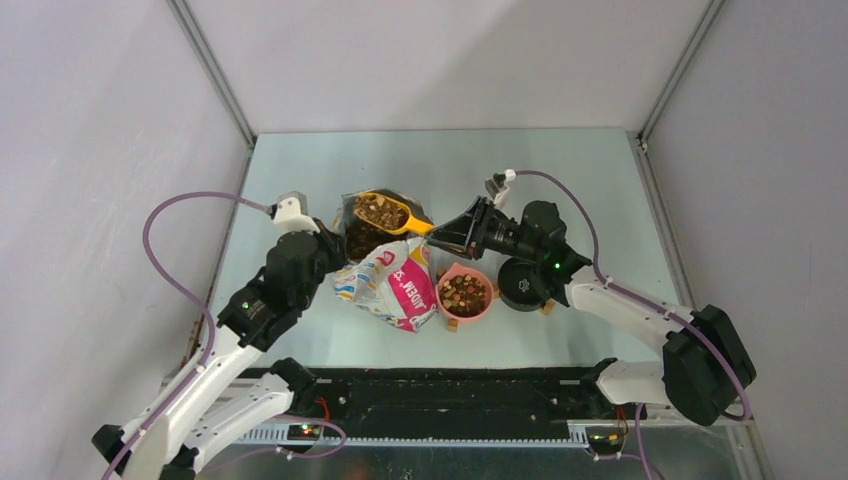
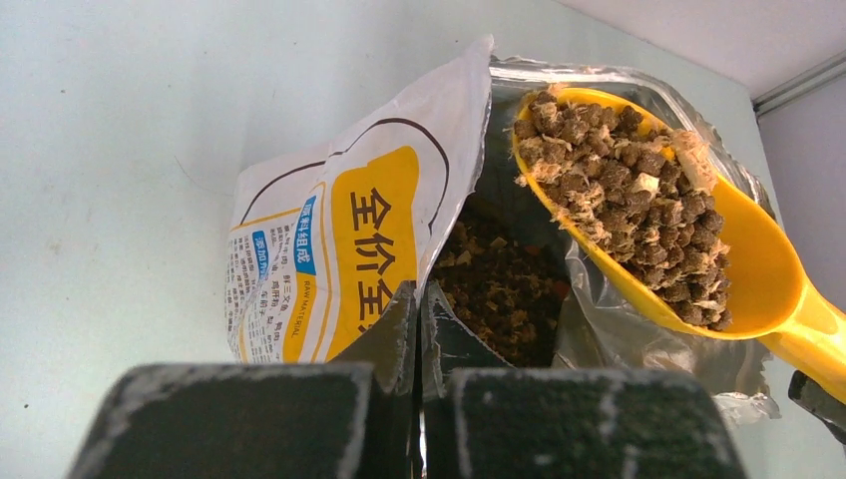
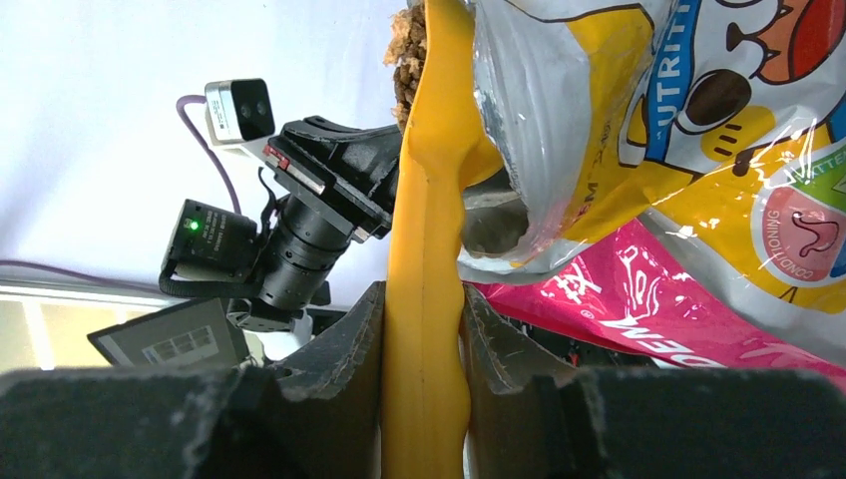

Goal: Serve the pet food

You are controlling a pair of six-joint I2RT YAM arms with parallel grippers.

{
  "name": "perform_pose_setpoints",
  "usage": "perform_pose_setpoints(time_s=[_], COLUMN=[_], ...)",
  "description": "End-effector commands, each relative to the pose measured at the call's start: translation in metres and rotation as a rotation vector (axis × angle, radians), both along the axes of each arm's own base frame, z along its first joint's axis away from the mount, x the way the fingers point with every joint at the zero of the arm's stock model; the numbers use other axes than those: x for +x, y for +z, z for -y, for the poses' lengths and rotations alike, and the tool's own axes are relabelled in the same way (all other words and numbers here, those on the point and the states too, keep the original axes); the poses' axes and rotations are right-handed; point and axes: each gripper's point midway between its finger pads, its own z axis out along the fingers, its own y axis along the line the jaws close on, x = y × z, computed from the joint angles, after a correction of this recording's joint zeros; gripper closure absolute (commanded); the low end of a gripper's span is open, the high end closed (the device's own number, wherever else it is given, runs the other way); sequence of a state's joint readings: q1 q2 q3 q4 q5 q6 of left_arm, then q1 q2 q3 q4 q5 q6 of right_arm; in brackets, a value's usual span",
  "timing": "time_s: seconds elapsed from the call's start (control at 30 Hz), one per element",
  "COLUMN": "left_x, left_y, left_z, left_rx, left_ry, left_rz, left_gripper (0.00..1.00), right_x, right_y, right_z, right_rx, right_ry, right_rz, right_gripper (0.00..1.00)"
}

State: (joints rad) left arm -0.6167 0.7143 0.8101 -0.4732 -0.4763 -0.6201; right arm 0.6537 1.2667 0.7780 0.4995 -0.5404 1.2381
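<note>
Brown pet food (image 2: 629, 200) is heaped in a yellow scoop (image 1: 385, 212) that hovers over the open mouth of the glossy bag (image 1: 385, 280). My right gripper (image 1: 440, 232) is shut on the scoop's handle (image 3: 424, 249), its fingers (image 3: 349, 339) pressed on both sides. More pet food (image 2: 499, 289) lies dark inside the bag (image 2: 319, 230). My left gripper (image 2: 419, 319) is shut on the torn edge of the bag's mouth and holds it up. A pink bowl (image 1: 465, 295) to the right of the bag holds a layer of pet food (image 1: 462, 292).
A black bowl (image 1: 525, 285) stands right of the pink one, partly under my right arm. The bag lies slanted between the two arms. White walls close the table (image 1: 560, 170) at the left, back and right.
</note>
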Motion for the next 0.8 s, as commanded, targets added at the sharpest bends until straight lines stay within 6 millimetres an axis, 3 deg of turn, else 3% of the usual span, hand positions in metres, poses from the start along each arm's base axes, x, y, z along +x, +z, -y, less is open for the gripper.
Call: perform_pose_setpoints(time_s=[0.0,0.2,0.5,0.77], left_x=[-0.002,-0.002,-0.002,-0.003], left_y=[-0.002,-0.002,-0.001,-0.001], left_z=[-0.004,-0.005,-0.005,-0.004], left_rx=[0.028,0.028,0.028,0.025], left_ry=[0.000,-0.001,-0.001,-0.004], left_rz=[-0.003,-0.002,0.002,0.003], left_gripper=[1.00,1.00,1.00,1.00], right_x=[-0.002,-0.010,-0.030,-0.039], right_y=[0.028,0.022,0.008,0.014], right_z=[-0.004,-0.006,0.009,0.019], right_rx=[0.102,0.084,-0.033,0.004], right_ry=[0.024,0.077,0.103,0.073], right_rz=[0.074,0.059,0.058,0.081], right_gripper=[1.00,1.00,1.00,1.00])
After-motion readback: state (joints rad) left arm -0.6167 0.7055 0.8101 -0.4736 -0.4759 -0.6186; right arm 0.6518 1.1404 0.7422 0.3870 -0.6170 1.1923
